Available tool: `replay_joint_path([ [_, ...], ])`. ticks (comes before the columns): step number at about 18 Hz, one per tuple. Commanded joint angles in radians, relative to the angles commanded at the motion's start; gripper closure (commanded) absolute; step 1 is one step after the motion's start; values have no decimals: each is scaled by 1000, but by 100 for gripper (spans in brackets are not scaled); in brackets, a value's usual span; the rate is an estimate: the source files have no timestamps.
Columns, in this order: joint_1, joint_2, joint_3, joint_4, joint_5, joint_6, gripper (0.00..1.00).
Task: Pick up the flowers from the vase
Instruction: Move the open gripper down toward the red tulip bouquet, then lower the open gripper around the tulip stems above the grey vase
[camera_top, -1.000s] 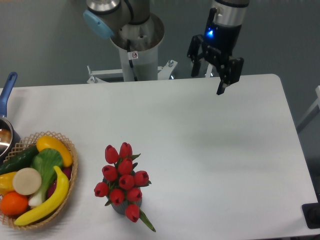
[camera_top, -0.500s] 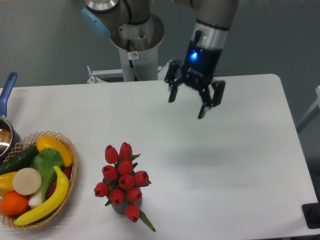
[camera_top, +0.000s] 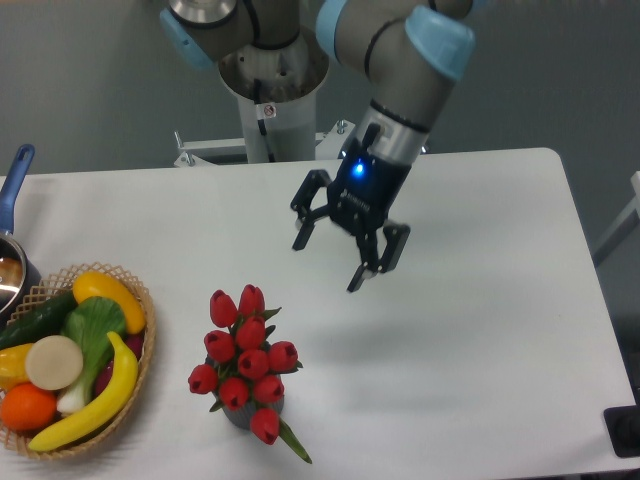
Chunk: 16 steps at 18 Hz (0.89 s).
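The flowers (camera_top: 246, 362), a bunch of red tulip buds with green leaves, stand in the vase (camera_top: 240, 414), a small dark grey holder mostly hidden under them, near the table's front left of centre. My gripper (camera_top: 327, 265) hangs open above the table, up and to the right of the flowers and apart from them. Nothing is between its fingers.
A wicker basket (camera_top: 135, 385) of fruit and vegetables sits at the front left. A metal pot with a blue handle (camera_top: 14, 178) shows at the left edge. The robot base (camera_top: 272, 95) stands behind the table. A dark object (camera_top: 625, 430) sits at the front right corner.
The gripper has swung from the table's back right toward the left and nearer, coming down toward the flowers. It stays open. The flowers and vase have not moved.
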Motion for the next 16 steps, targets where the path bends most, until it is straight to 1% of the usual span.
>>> replay_joint_path([
  [2,0,-28,2,0,-63,-5,0],
  [4,0,-37,11,0,-65,-5,0],
  [8,-11,-92,52,0,-67,-34,0],
  [13,-32,-135,90,2,-65,-43,0],
  [16,-40,-150,103,2,-60,-42,0],
])
